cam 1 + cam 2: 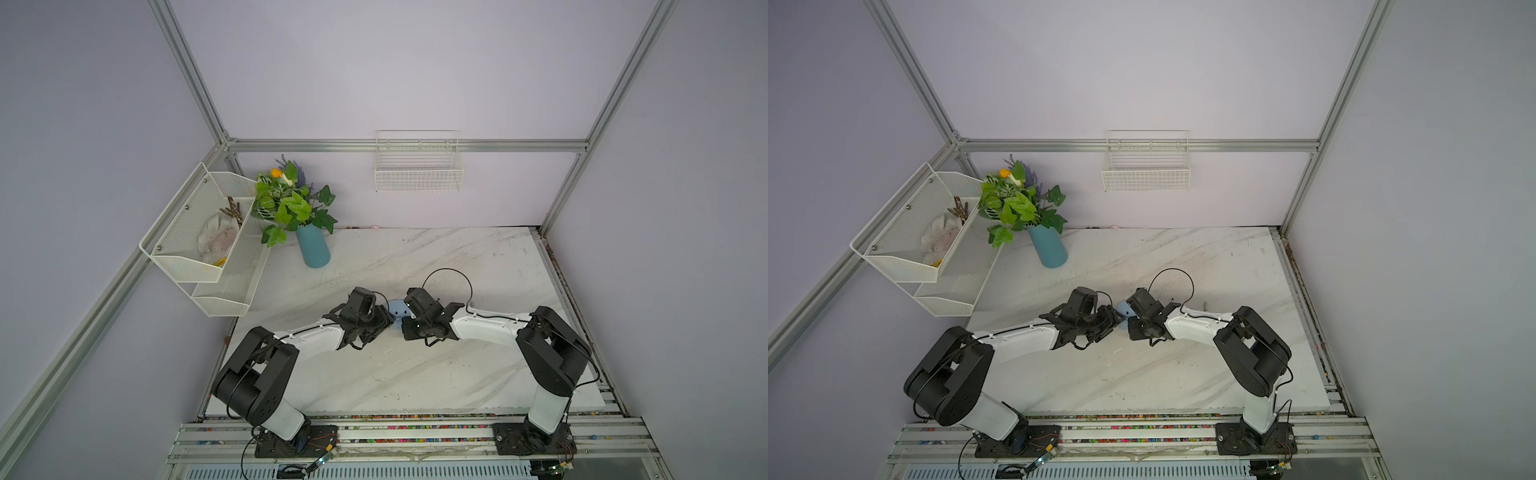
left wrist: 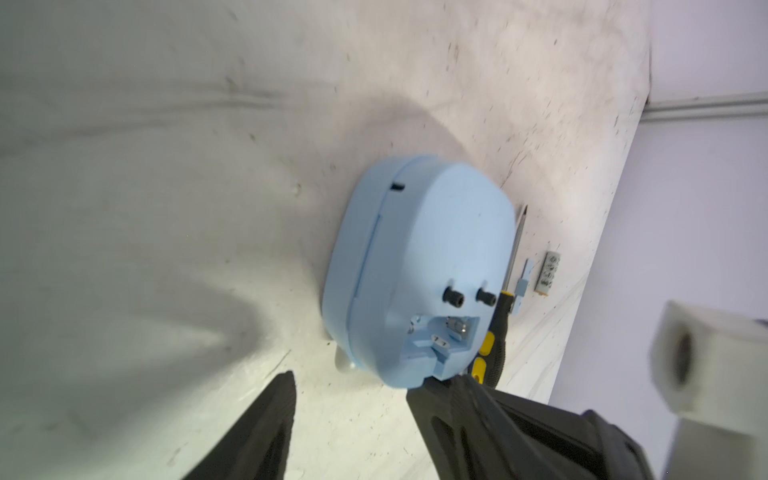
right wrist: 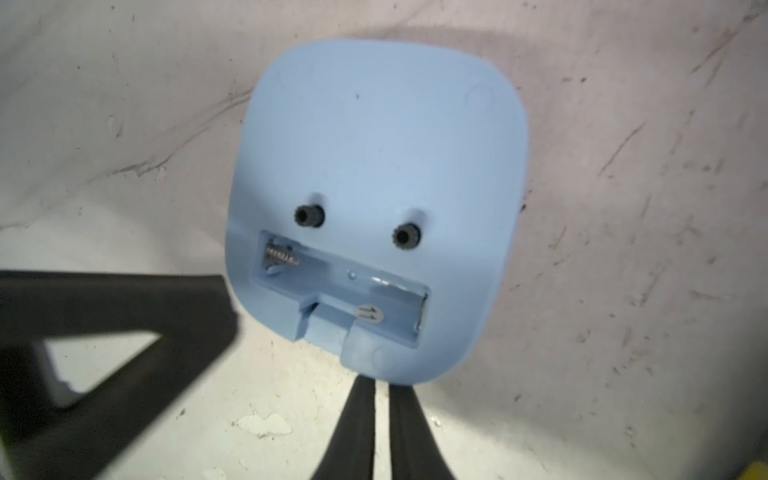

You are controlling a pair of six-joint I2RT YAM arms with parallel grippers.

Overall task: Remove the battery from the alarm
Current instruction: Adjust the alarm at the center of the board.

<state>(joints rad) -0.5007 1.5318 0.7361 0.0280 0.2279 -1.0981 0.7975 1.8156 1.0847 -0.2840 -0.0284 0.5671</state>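
The alarm (image 3: 374, 166) lay face-down mid-tabletop (image 1: 436, 374), its smooth blue back's compartment (image 3: 340, 291) open (just a spring inside). Battery (image 2: 549, 273) lay off right. Left pincer (image 2: 353, 399) spread; right pincer (image 3: 382, 399) nearly pressed together, holding nothing.

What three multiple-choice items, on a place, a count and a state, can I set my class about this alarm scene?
1. Where is the battery? A inside the alarm; B on the table, beyond the screwdriver; C on top of the alarm.
2. How many black knobs are on the alarm's back? A one; B four; C two.
3. The battery compartment is: A open and empty; B covered; C open with a cell inside.
Answers: 1 B, it lies on the table past the screwdriver in the left wrist view; 2 C, two show in the right wrist view; 3 A, only the bare spring shows inside.
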